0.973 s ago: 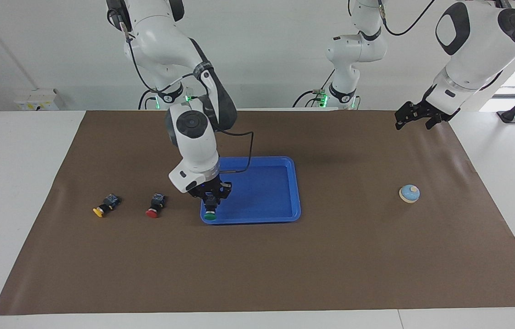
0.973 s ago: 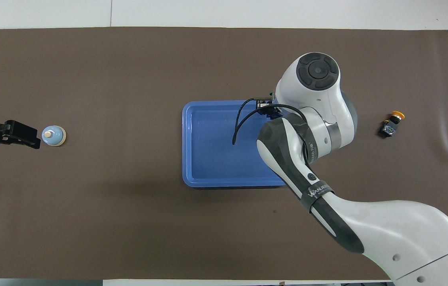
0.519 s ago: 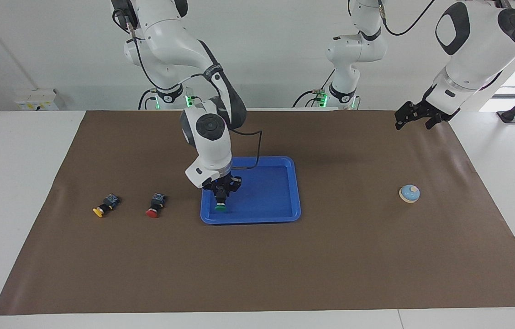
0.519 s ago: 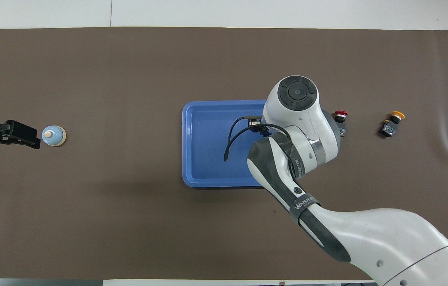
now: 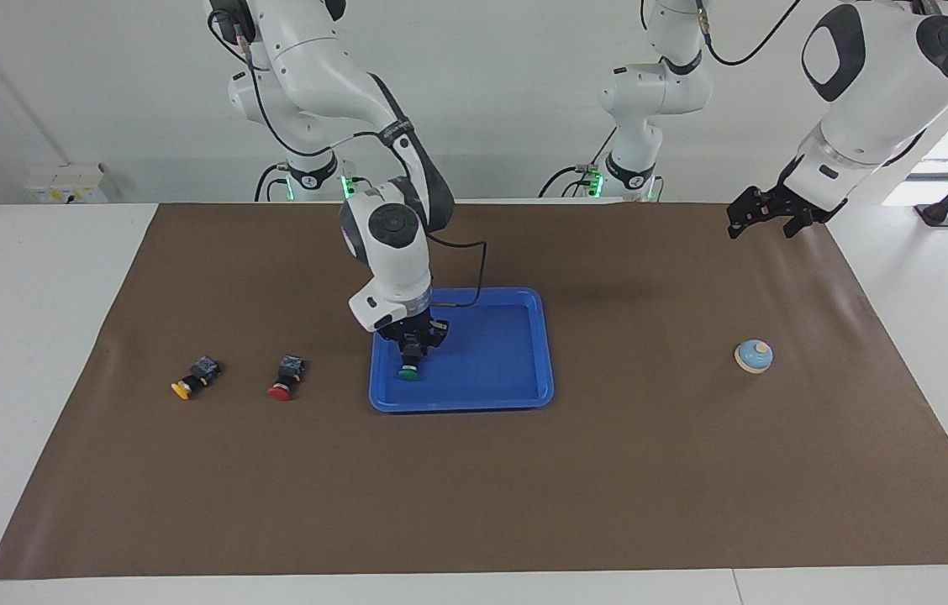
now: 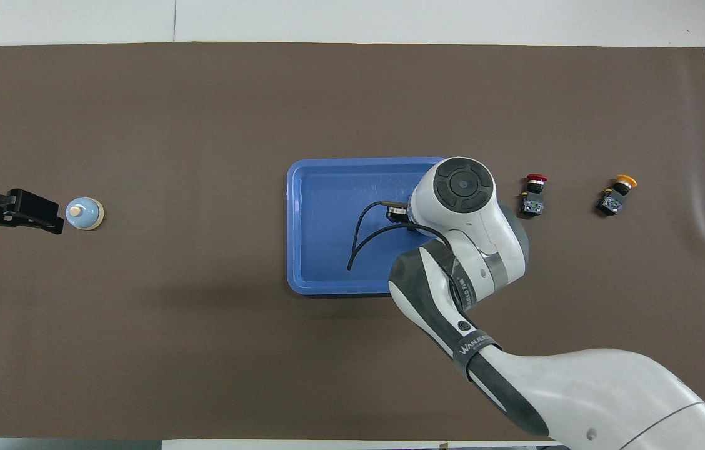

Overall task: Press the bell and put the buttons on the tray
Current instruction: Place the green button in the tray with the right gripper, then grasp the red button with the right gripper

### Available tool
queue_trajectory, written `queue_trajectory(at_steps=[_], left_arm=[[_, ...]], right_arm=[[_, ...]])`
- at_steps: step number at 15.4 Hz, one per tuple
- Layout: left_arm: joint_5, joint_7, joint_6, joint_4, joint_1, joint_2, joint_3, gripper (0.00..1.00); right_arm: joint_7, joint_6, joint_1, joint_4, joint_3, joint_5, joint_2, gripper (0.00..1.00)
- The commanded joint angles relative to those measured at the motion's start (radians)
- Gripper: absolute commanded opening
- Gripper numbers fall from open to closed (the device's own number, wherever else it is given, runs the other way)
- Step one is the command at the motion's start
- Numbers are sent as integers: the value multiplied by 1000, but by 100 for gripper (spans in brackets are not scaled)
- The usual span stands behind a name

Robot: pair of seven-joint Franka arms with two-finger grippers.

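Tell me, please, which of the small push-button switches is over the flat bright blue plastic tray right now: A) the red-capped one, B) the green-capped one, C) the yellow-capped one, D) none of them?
B: the green-capped push-button switch sits under the right gripper over the flat bright blue plastic tray, while the red-capped switch and the yellow-capped switch lie on the brown mat toward the right arm's end.
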Motion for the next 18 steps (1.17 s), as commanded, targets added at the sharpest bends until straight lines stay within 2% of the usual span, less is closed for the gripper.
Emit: queue_trajectory(at_steps=[1,5,10,13,16,18], left_arm=[[-2,-4,-6,-2,10,-14,-4,100],[-2,-5,-6,-2,10,-14,-4,100],[-2,-4,-6,-2,10,-14,-4,100],[-2,-5,-6,-2,10,-14,-4,100],[-2,-4,-6,-2,10,-14,-4,100],[-2,-5,-6,-2,10,-14,-4,100]], right_arm=[[14,-120,-23,12,-4,52,-96,100],[-24,-269,-111,64,-8,43,-164,100],[-234,-254,-288,25,-10,20,-178,100],[-286,-95,-370,-89,-10,10,-204,100],[-276,82,-385,-248,-11,7,-237,100],[-271,177,-388,-291,-11,3,-213,100]])
